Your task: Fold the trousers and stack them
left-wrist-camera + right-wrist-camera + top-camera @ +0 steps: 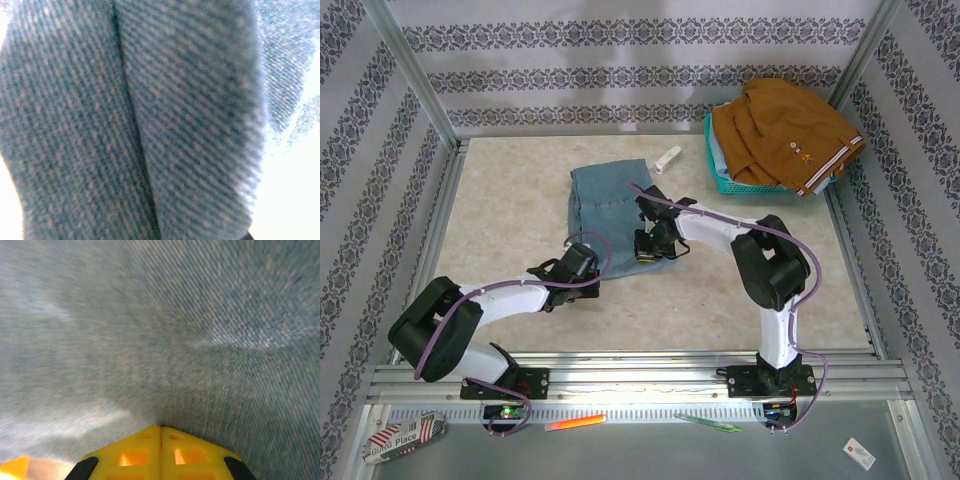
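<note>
A: Where are the trousers (605, 200) logged?

B: Flat on the table (490, 220), centre-far, already doubled over. The near edge is met by both arms.

A: Grippers?

B: Right gripper (160, 432): yellow tips are pressed together, with denim creases gathered into them, so it is marked as clamped on the trousers. Left gripper (595, 262): marked as clenched at the near-left corner. Denim is pushed right against its lens, but whether cloth is caught cannot be told.

A: Risks to be noted?

B: If the left side is not truly caught, the cloth would be dragged by the right alone and the fold skewed. A single layer may be pinched, so the fold could be peeled open when lifted. Slip is also possible, since a thin bite is held at the tips and denim is heavy.

A: Anything nearby?

B: A small white object (669, 158) lies just beside the far edge and could be swept away. The basket (718, 172) is already heaped with a brown garment (780, 130), so a stack there could be toppled.
</note>
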### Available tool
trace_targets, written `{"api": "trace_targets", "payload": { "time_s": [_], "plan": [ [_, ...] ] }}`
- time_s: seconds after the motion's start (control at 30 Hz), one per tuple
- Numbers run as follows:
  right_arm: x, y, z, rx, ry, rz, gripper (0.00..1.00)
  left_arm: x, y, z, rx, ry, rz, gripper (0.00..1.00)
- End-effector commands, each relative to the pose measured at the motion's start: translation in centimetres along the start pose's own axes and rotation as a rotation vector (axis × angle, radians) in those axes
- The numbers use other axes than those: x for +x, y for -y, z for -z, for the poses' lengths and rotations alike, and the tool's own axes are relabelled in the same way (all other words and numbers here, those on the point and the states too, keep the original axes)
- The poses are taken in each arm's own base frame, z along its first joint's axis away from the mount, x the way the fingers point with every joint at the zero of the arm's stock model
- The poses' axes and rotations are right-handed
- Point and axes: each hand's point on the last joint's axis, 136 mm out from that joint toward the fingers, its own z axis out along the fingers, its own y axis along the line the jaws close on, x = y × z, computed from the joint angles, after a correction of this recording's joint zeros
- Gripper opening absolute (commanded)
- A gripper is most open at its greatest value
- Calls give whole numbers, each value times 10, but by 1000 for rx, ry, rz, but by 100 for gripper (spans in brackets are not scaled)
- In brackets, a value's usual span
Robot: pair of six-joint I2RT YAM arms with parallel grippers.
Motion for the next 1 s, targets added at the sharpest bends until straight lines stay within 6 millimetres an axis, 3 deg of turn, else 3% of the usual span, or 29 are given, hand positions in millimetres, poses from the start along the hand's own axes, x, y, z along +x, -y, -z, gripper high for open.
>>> {"api": "trace_targets", "payload": {
  "time_s": [0.0,0.2,0.6,0.97],
  "plan": [
    [-1,13,-15,39,-18,-28,6,-33,10,11,27,121,-54,0],
    [-6,36,-18,77,-21,-50,5,-36,-1,32,13,162,-74,0],
    [-31,71,-15,110,-18,-91,4,-23,-18,67,-82,55,-138,0],
    [-39,70,-16,80,-23,-97,4,4,-54,113,-253,-87,-51,1]
  ]
}}
